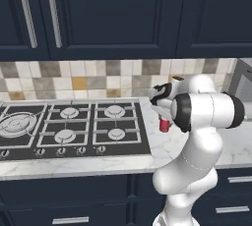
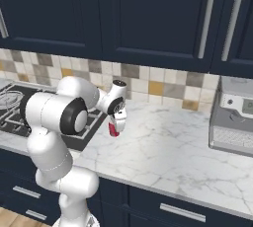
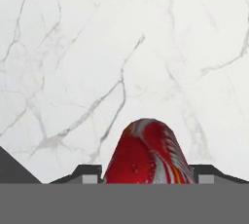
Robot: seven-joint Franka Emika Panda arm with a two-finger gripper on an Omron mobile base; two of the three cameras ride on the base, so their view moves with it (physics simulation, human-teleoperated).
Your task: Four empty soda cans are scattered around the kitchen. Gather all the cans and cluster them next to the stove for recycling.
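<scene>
White arm (image 1: 197, 136) bent forward; gripper (image 2: 115, 128) clamped on glossy red can (image 3: 146, 152) above marble counter (image 2: 168, 147), right of stove (image 1: 69, 127).

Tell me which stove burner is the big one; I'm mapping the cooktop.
The far-left burner of the stove: it is much wider, with concentric rings, while the other four burners are small round caps.

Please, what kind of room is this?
A home kitchen, most likely: a black gas stove set in a white marble counter, a mosaic tile backsplash, and navy cabinets above.
</scene>
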